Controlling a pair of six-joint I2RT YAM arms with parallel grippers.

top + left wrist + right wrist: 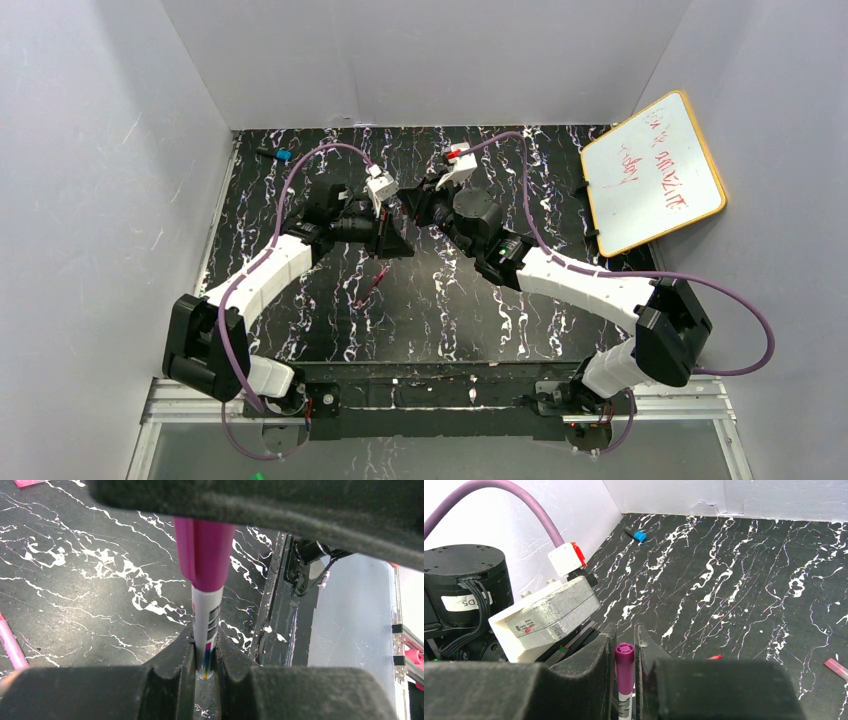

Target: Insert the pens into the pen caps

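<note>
Pinching the white pen (207, 614), the left gripper (205, 652) jaws are closed. The magenta pen cap (624, 661) is clamped in the right gripper (625, 636) jaws.

Magenta on the cap (204, 555), and the pen (207, 622) shows white with grey bars. The table (75, 595) is black, veined white.

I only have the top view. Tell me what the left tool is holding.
Observer: The left tool is clamped on the barrel of a white pen.
Operator: Report on the cap.
Observer: A magenta cap sits over the pen's other end, with the right tool closed around it.
</note>
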